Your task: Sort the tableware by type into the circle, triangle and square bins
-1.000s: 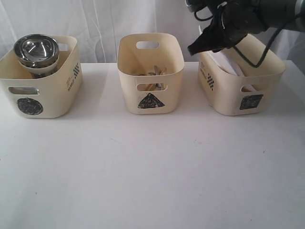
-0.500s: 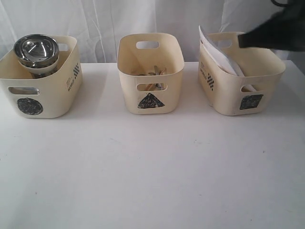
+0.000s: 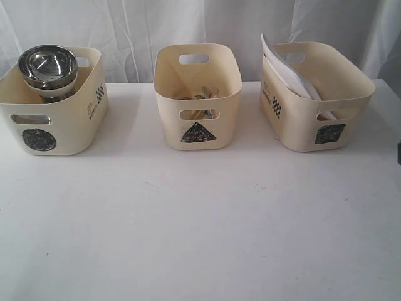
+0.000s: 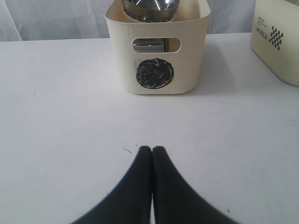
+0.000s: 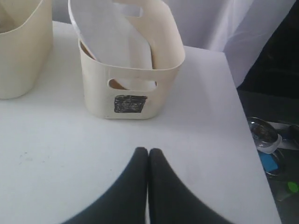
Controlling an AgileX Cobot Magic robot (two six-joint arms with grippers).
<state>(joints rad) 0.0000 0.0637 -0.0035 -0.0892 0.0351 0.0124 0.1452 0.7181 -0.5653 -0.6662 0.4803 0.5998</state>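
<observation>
Three cream bins stand in a row at the back of the white table. The circle bin (image 3: 53, 122) on the left holds stacked steel bowls (image 3: 47, 66) over a white bowl. In the middle, the triangle bin (image 3: 198, 100) holds wooden chopsticks and steel cutlery (image 3: 199, 96). On the right, the square bin (image 3: 316, 94) holds the large white plate (image 3: 285, 72), leaning upright. My left gripper (image 4: 152, 148) is shut and empty above the table in front of the circle bin (image 4: 159, 51). My right gripper (image 5: 148, 150) is shut and empty in front of the square bin (image 5: 128, 70).
The table's right edge (image 5: 243, 121) runs close beside the right gripper, with clutter on the floor beyond. White curtains hang behind the bins. Only a sliver of the right arm shows in the exterior view.
The right arm, which hung over the square bin a second ago, has swung away right and almost left the exterior view. The plate stays leaning in the bin.
</observation>
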